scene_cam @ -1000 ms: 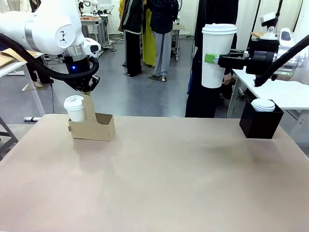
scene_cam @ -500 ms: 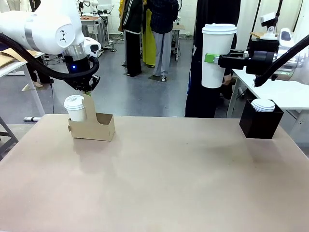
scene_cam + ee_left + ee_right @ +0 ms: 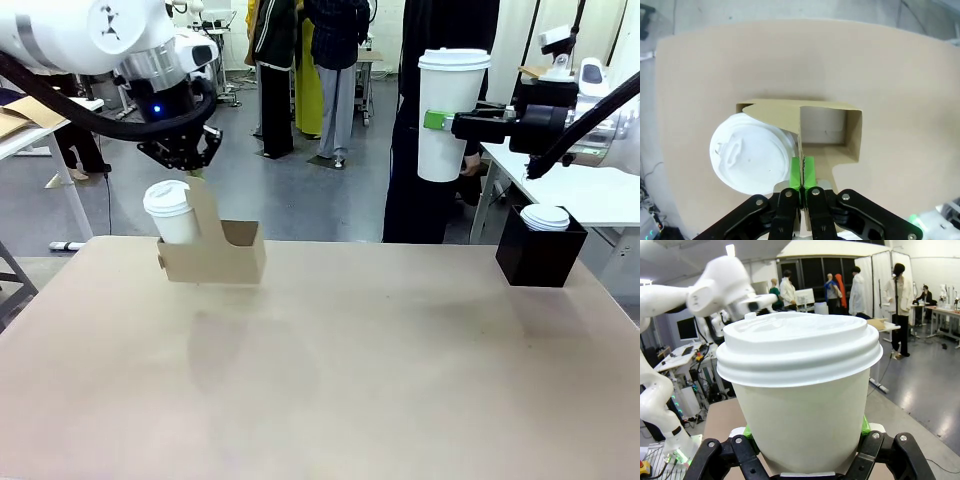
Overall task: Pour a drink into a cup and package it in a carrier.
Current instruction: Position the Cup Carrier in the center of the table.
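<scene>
Front view: your left jaws pinch the handle tab of the brown cardboard carrier (image 3: 235, 265), hanging over the bench (image 3: 400, 380) with one lidded white paper cup (image 3: 172, 215) inside; your right jaws clasp a second lidded cup (image 3: 455, 100). Carry slowly: the one-sided load may tilt it.

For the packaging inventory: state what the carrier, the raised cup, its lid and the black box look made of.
Carrier: brown cardboard, matte; flat folded panels, cut edges.
Raised cup: likely paper; dull white wall, no gloss.
Its lid: probably plastic; smooth moulded rim and stepped top, faint sheen.
Black box: matte black; card or plastic, cannot tell.
</scene>
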Robot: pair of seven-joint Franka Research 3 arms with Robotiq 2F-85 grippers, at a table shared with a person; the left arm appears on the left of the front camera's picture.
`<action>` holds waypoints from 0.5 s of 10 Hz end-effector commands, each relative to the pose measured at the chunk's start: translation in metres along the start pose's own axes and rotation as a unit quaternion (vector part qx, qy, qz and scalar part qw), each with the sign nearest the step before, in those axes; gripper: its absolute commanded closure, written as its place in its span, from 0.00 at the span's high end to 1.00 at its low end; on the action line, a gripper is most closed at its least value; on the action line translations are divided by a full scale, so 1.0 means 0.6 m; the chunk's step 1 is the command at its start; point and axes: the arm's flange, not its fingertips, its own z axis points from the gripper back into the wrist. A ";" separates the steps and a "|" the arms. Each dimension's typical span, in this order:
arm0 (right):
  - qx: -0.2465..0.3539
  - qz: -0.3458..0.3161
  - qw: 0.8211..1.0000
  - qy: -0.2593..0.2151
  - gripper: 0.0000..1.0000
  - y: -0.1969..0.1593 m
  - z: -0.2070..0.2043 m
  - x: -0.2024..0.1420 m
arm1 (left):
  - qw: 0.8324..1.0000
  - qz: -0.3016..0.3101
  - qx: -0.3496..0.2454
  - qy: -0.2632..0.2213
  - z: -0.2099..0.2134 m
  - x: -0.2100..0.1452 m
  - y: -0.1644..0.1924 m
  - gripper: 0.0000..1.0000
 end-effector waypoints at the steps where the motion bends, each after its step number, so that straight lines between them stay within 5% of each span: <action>1: -0.004 0.004 1.000 -0.003 0.80 -0.003 -0.005 0.009 | 1.000 0.019 -0.019 0.000 0.013 -0.104 -0.050 0.02; 5: -0.004 0.004 1.000 -0.003 0.80 -0.003 -0.005 0.009 | 1.000 -0.004 -0.024 0.002 -0.037 -0.260 -0.161 0.02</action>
